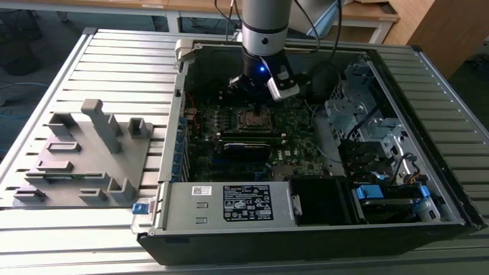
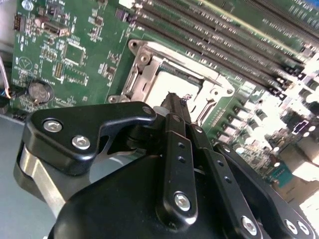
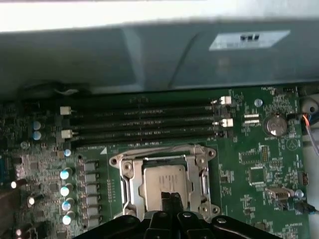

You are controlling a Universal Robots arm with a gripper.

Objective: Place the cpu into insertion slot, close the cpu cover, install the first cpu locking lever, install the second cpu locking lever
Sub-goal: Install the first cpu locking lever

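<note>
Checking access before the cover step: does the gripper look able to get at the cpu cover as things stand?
Probably yes. In both wrist views the gripper sits right above the cpu cover around the cpu, with nothing between them; the memory slots lie off to one side.

Arm [image 1: 265, 26] vertical, pincer [image 3: 170, 198] fingers pressed together.

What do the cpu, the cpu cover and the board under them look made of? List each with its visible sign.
cpu: dull silver-grey metal top, matte, it seems; soft, even sheen.
cpu cover: thin bright metal frame, likely stamped steel; shiny edges catch light.
motherboard: green laminate circuit board, glossy coating; printed traces and soldered parts.
</note>
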